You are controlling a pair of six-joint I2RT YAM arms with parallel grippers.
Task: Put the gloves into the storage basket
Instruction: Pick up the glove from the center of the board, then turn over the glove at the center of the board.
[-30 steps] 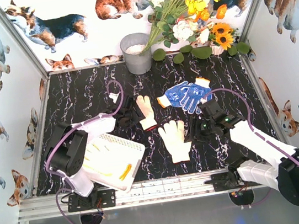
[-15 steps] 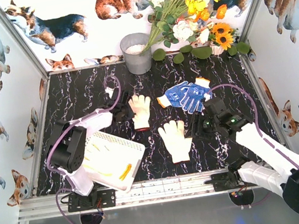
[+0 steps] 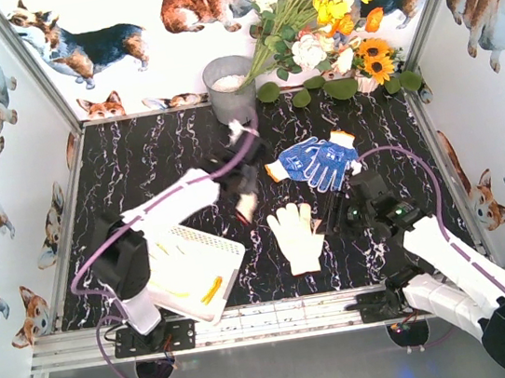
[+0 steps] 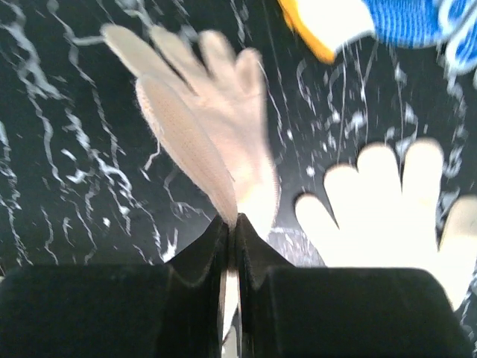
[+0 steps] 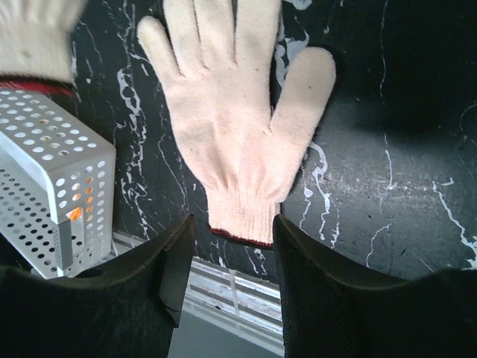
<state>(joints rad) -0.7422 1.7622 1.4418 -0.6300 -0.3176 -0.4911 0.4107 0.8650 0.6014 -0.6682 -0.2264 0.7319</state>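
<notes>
My left gripper (image 3: 245, 187) is shut on a cream glove (image 4: 201, 127), pinching it near the cuff so that it hangs just above the black marble table. A second cream glove (image 3: 297, 236) lies flat at the table's middle. In the right wrist view its cuff (image 5: 242, 216) sits just ahead of my open right gripper (image 5: 234, 225), whose jaws stand apart with nothing between them. Two blue dotted gloves (image 3: 315, 161) with orange cuffs lie further back. The white storage basket (image 3: 206, 244) stands at the near left, under the left arm, with something yellow-orange (image 3: 210, 291) inside.
A grey metal bucket (image 3: 231, 89) stands at the back centre, with a bunch of artificial flowers (image 3: 323, 19) to its right. An aluminium rail (image 3: 280, 319) runs along the near edge. Corgi-print walls close in the left, right and back sides.
My left gripper has shut on the cream glove that lay flat and has carried it up and to the right. The right arm has shifted only slightly.
</notes>
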